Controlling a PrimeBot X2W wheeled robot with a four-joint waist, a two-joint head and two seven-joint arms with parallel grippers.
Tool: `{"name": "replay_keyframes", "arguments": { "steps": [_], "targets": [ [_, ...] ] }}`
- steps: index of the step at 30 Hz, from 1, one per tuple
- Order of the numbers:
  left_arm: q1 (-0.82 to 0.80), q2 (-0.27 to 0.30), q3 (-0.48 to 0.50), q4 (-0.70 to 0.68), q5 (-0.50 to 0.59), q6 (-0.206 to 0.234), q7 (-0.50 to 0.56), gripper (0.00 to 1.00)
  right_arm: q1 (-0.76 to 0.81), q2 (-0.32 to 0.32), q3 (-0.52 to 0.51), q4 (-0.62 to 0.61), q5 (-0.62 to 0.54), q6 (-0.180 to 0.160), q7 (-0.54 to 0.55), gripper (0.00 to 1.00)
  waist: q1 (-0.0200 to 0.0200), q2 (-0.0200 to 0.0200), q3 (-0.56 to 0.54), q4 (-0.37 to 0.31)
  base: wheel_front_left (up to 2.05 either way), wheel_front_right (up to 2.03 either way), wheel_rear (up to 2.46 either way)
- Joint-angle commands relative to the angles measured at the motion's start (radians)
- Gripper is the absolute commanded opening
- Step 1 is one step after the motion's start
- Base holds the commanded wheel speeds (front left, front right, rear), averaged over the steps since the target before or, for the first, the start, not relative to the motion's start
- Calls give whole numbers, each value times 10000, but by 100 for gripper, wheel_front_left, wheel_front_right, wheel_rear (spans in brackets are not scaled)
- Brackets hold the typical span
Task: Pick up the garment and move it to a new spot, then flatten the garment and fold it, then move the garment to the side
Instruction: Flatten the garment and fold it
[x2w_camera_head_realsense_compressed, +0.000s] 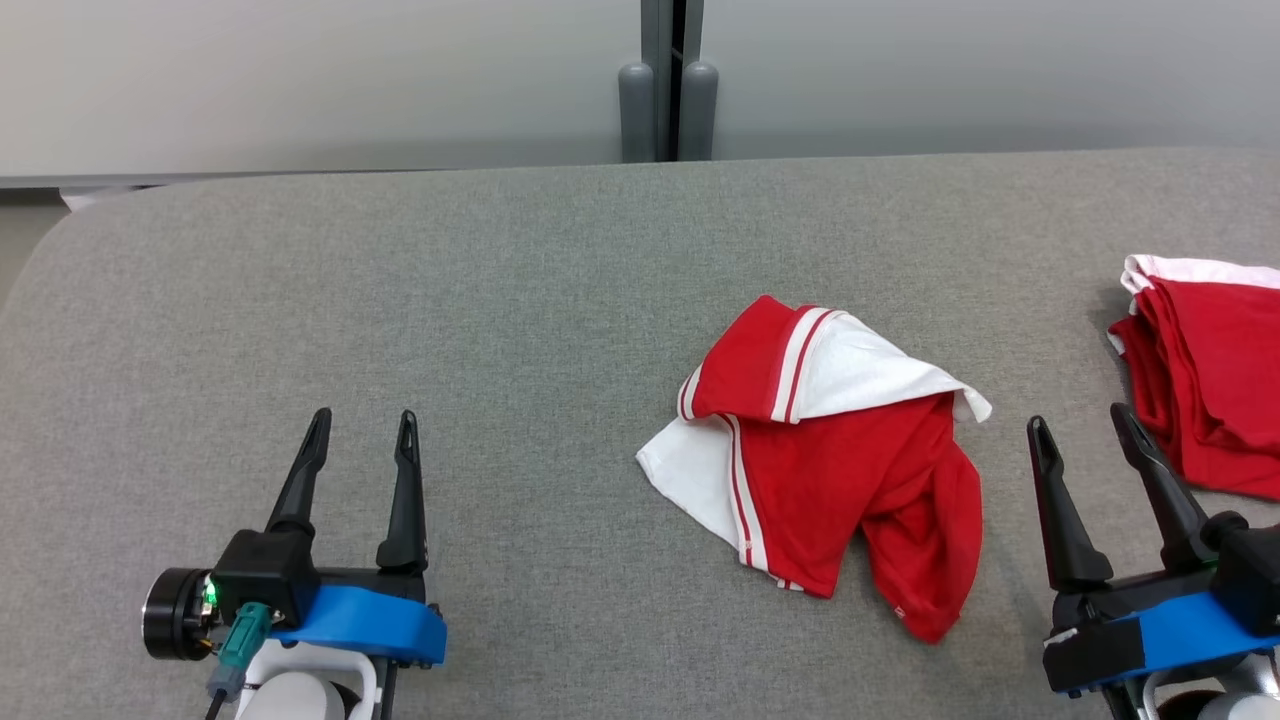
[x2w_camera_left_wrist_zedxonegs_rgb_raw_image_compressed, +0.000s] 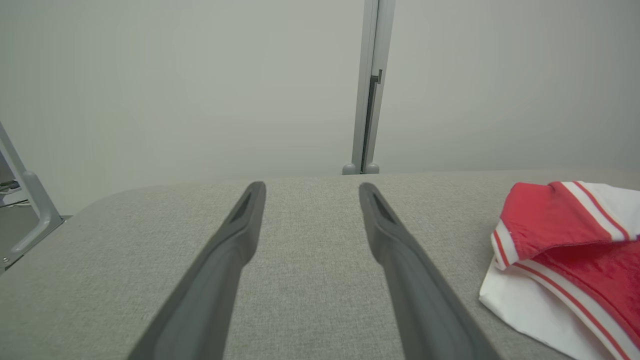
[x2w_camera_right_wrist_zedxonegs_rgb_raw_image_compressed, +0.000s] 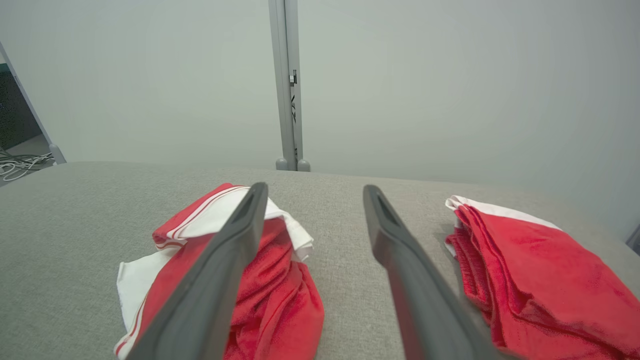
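A grey fabric-covered table (x2w_camera_head_realsense_compressed: 500, 300) stands before pale wall panels joined by a grey post (x2w_camera_head_realsense_compressed: 667, 100). The crumpled red-and-white garment (x2w_camera_head_realsense_compressed: 830, 460) lies right of the table's middle, toward the near edge. A folded red stack (x2w_camera_head_realsense_compressed: 1220, 380) sits at the right edge. The right gripper (x2w_camera_head_realsense_compressed: 1078, 415), spread and empty, hovers between them. The left gripper (x2w_camera_head_realsense_compressed: 363, 420), likewise spread and empty, is toward the near left, well apart from the garment.

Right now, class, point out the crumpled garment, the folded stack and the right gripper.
crumpled garment (x2w_camera_head_realsense_compressed: 850, 470), head view, red middle panel
folded stack (x2w_camera_head_realsense_compressed: 1220, 370), head view, top red layer
right gripper (x2w_camera_head_realsense_compressed: 1078, 420), head view, midway between its fingertips
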Motion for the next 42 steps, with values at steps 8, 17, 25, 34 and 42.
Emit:
{"name": "replay_keyframes", "arguments": {
  "steps": [8, 17, 25, 34, 42],
  "targets": [
    [507, 117, 13, -152, -132, 153, 53, 100, 749, 316, -117, -661, -69, 0, 424, 100, 1, 0, -402, -121, 0, 0, 0],
    [544, 181, -75, -306, -153, 206, 113, 100, 745, 401, -105, -771, 14, 0, 495, 100, 1, 0, -390, -134, 0, 0, 0],
    [554, 228, -113, -378, -187, 270, 137, 100, 710, 449, -47, -758, 46, 0, 502, 100, 1, 0, -348, -146, 0, 0, 0],
    [480, 282, -149, -426, -237, 318, 126, 100, 695, 424, -34, -739, 83, 0, 543, 100, 1, 0, -280, -123, 0, 0, 0],
    [189, 265, -223, -503, -225, 310, 128, 100, 668, 160, 1165, -79, 221, 0, 860, 100, 1, 0, 117, 6, 0, 0, 0]
  ]
}}
